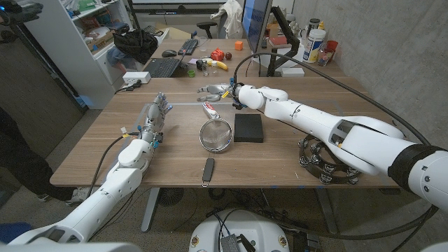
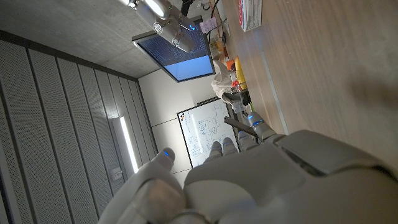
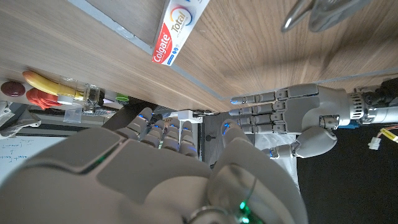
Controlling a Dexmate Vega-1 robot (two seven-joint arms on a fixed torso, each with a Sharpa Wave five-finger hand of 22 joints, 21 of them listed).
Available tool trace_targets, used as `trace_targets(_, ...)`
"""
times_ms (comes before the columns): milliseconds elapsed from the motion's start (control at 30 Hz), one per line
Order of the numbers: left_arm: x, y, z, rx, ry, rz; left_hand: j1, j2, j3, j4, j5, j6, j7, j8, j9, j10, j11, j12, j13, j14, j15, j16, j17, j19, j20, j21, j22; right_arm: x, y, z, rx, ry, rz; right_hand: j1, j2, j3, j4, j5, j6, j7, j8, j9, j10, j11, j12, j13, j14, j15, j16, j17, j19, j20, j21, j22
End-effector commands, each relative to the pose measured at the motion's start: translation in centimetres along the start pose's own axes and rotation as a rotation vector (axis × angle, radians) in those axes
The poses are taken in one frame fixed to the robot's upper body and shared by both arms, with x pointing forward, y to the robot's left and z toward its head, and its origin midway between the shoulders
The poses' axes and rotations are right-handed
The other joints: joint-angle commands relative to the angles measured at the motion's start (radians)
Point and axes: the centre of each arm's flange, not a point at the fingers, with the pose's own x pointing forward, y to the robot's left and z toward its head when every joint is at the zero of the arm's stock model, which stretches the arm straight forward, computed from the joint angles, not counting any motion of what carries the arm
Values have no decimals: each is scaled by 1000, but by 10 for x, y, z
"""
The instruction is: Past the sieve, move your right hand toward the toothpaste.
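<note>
A white and red toothpaste tube (image 1: 209, 109) lies on the wooden table (image 1: 280, 164), just beyond the round metal sieve (image 1: 215, 134). My right hand (image 1: 218, 89) hovers past the sieve, a little behind the tube, with fingers spread and nothing in them. In the right wrist view the tube (image 3: 177, 28) lies ahead of my right hand's fingers (image 3: 155, 134), and part of the sieve (image 3: 314, 12) shows beside it. My left hand (image 1: 155, 113) stands at the table's left with fingers extended and apart, holding nothing. It also appears in the right wrist view (image 3: 292, 115).
A black square block (image 1: 248, 127) sits right of the sieve. A slim black object (image 1: 208, 171) lies near the front edge. A tambourine (image 1: 325, 159) lies under my right forearm. The desk behind holds keyboards (image 1: 163, 67), a banana (image 1: 220, 64) and bottles (image 1: 313, 42).
</note>
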Motion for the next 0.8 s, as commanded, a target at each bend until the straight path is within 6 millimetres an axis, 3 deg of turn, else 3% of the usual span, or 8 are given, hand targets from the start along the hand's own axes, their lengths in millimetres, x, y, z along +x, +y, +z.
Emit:
trace_targets(33,-1,-2,4,0,-7,-11,-1,94,-3,1,7,-66,-7,9,5,-85,-4,7,6,-123,-39,10,3,-144,-70,-3,5,1,2,2,-31,7,14,10,0,3,-8,5,-2,-5,0,6,-7,-2,-1,2,-5,-3,5,2,2,-72,-6,2)
trace_targets(800,-5,0,2,-2,2,-1,-1,92,-5,1,7,-59,-10,9,5,-75,0,8,6,-105,-37,16,4,-132,-73,0,5,7,11,4,-69,11,44,12,-1,3,-11,5,-2,-7,1,6,-10,-3,1,2,-3,-4,5,2,6,-71,-8,2)
